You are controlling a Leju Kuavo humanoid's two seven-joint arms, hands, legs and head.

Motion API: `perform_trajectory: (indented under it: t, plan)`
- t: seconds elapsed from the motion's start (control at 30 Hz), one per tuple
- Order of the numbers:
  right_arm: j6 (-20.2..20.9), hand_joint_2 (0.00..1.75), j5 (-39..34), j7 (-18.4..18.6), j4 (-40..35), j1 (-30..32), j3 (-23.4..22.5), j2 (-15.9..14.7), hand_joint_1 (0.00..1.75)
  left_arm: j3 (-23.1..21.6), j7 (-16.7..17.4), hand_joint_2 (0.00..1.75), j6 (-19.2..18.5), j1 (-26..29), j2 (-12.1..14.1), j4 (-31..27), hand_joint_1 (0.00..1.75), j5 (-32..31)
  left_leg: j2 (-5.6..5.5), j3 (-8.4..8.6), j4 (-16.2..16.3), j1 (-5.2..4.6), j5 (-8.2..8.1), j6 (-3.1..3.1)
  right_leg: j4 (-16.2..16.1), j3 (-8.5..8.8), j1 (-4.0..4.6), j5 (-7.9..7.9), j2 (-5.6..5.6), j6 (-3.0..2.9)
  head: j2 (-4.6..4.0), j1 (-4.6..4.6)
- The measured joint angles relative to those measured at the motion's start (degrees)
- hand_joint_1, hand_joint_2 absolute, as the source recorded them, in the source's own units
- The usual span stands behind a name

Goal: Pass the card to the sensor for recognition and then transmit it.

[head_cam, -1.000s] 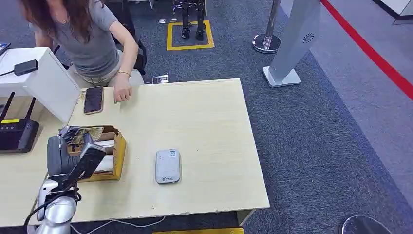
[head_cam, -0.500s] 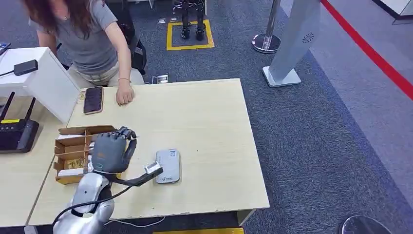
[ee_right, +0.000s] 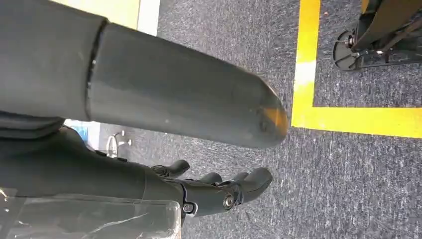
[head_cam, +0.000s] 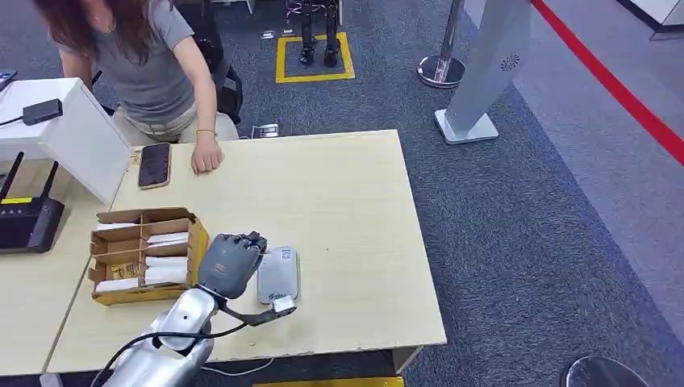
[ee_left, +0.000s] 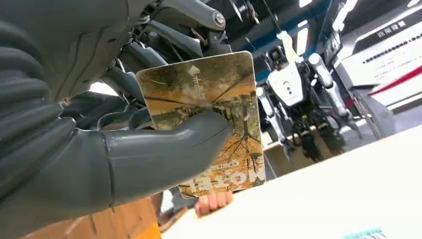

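My left hand (head_cam: 230,264) hovers low over the wooden table (head_cam: 355,210), back upward, right beside the left edge of the grey-white card sensor (head_cam: 279,275). In the left wrist view its thumb (ee_left: 164,149) presses a card (ee_left: 211,99) with an autumn-tree picture against the dark fingers behind it; the card stands upright. A cardboard box (head_cam: 145,254) with several white cards in its compartments sits left of the hand. My right hand (ee_right: 99,169) hangs over grey carpet, thumb and fingers apart, holding nothing.
A person sits at the table's far left corner with a hand (head_cam: 206,157) on the top. A phone (head_cam: 154,164) lies beside it. A white housing (head_cam: 77,133) and a black router (head_cam: 28,222) stand at the left.
My left hand has swung right, from over the cardboard box to the sensor's left edge, carrying the card. The person's hand stays on the table.
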Motion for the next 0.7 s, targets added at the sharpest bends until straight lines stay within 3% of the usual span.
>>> perform_trajectory:
  t: [0.47,0.7]
  plan:
    - [0.0,0.00,0.1,-0.3,0.0,0.0,0.5,0.0,0.00,-0.9,-2.6,1.75,3.9,0.6,-1.9,1.7,1.75,3.0,0.00,-0.02,0.0,0.00,0.00,0.00,0.0,0.00,0.00,0.00,-0.01,0.00,0.00,0.00]
    - [0.0,0.00,0.1,-0.3,0.0,0.0,0.7,0.0,0.00,-1.1,-3.0,1.75,4.0,1.0,-2.5,1.8,1.75,3.4,0.00,-0.02,0.0,0.00,0.00,0.00,0.0,0.00,0.00,0.00,-0.01,0.00,0.00,0.00]
